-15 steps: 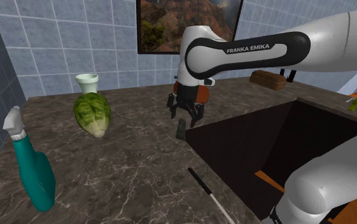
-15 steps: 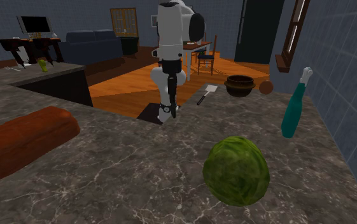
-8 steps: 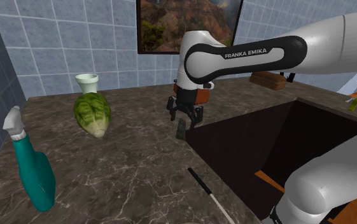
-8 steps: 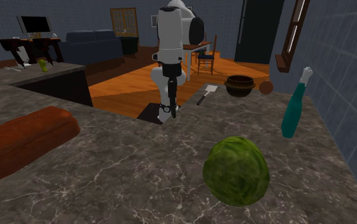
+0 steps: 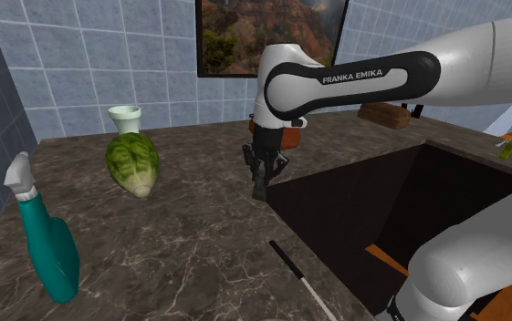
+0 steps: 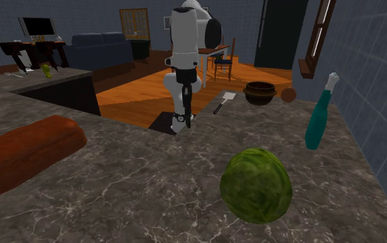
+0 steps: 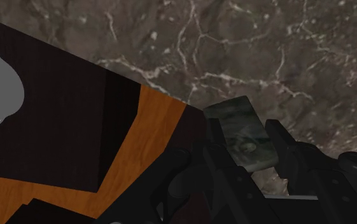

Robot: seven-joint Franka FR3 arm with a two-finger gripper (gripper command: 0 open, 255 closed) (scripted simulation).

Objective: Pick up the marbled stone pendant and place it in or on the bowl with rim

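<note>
Wrist view shows you the claw (image 7: 247, 147) clenched on the grey-green marbled pendant (image 7: 235, 119), with one black finger against each long side. Your shoulder view has the claw (image 5: 262, 175) pointing down at the marbled desk (image 5: 181, 237). The pendant (image 5: 260, 189) is right at the desk's edge, beside the dark sunken opening; you cannot tell whether it touches the surface. The dark rimmed bowl (image 6: 260, 92) stands well apart, toward the second exterior view's upper right, near a teal spray bottle (image 6: 319, 117). A green cabbage (image 6: 256, 184) lies nearer that camera.
</note>
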